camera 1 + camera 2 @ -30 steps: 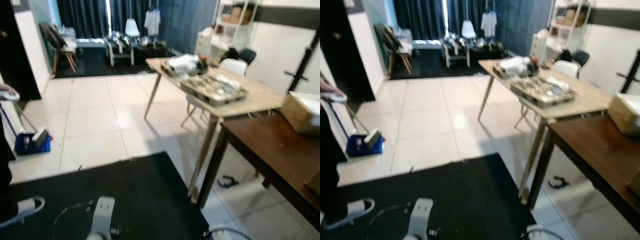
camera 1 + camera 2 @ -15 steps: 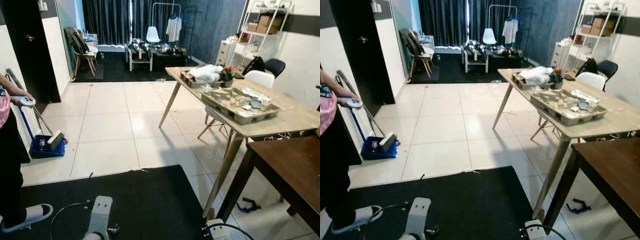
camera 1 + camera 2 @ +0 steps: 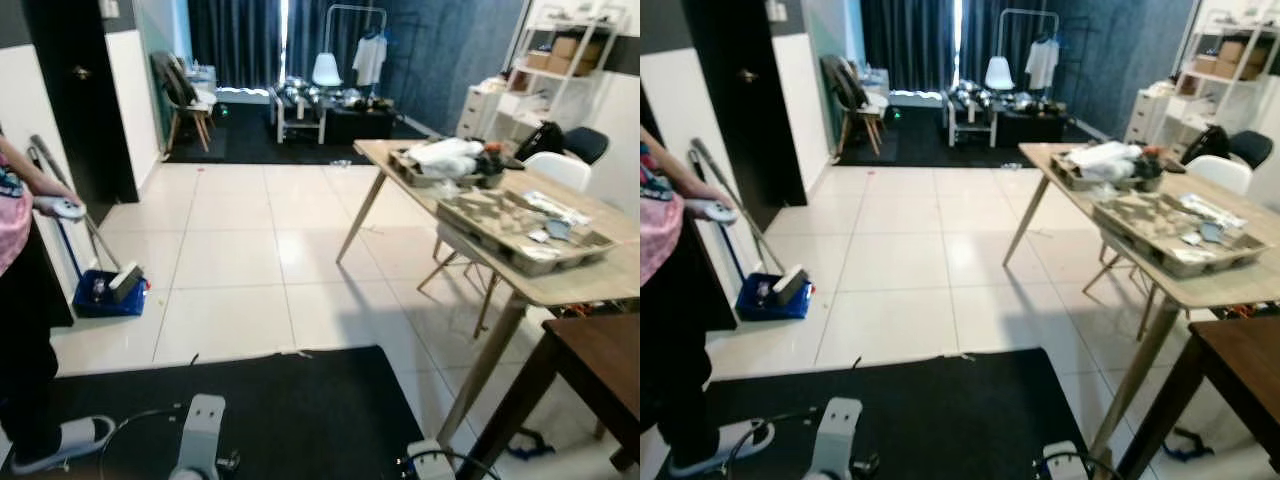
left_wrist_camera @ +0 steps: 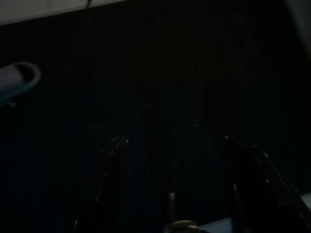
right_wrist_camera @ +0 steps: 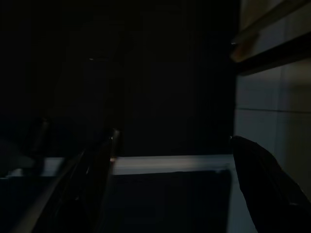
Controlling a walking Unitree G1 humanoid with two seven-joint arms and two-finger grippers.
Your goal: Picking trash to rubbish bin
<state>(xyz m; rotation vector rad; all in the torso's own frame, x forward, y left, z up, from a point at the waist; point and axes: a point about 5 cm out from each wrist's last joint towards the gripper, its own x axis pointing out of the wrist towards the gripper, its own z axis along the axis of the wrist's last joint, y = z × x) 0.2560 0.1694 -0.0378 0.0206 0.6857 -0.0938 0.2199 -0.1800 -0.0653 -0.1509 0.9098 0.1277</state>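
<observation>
While both arms are on the move, left gripper and right gripper spread wide, cardboard tray holding seemingly scraps, blue dustpan

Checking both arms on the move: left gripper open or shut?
Open. In the dark left wrist view the left gripper shows two fingers spread apart over the black rug, nothing between them.

Silver arm, black cables

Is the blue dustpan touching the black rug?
Apart. In the left eye view the blue dustpan sits on white floor tiles, with bare tile between it and the black rug.
</observation>
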